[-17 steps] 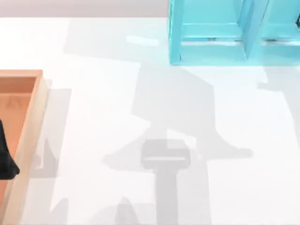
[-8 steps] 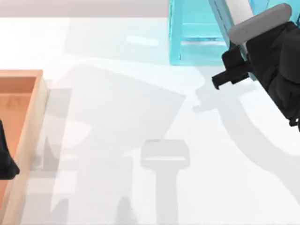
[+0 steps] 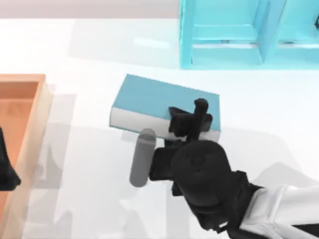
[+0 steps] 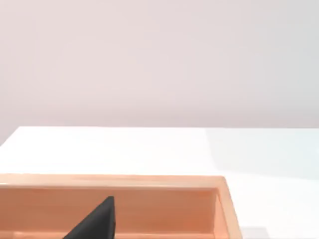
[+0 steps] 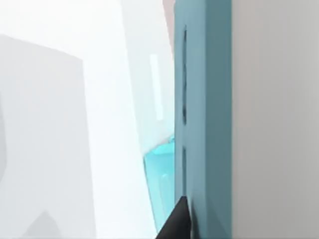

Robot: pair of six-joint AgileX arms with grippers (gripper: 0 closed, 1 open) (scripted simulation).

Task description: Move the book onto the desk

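Held above the white table (image 3: pixel 89 50), near centre in the top view: book (image 3: pixel 159 102), teal cover up, page edges facing the right arm. Right end effector (image 3: pixel 192 122) clamps the book's near right edge. Right wrist view adds a close fingertip (image 5: pixel 175 221) against the cover. Cyan shelf unit (image 3: pixel 224 35) behind. Left end effector (image 3: pixel 6 169) parked over the wooden tray (image 3: pixel 30 129); cannot tell its grip.

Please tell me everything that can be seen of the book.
The book is thick and rectangular, with a plain teal-blue cover and white-grey page edges. It is closed, held up and slightly turned, above mid-desk, in front of the cyan shelf and apart from it. The right gripper is over its near right corner, fingers at the cover and page edge.
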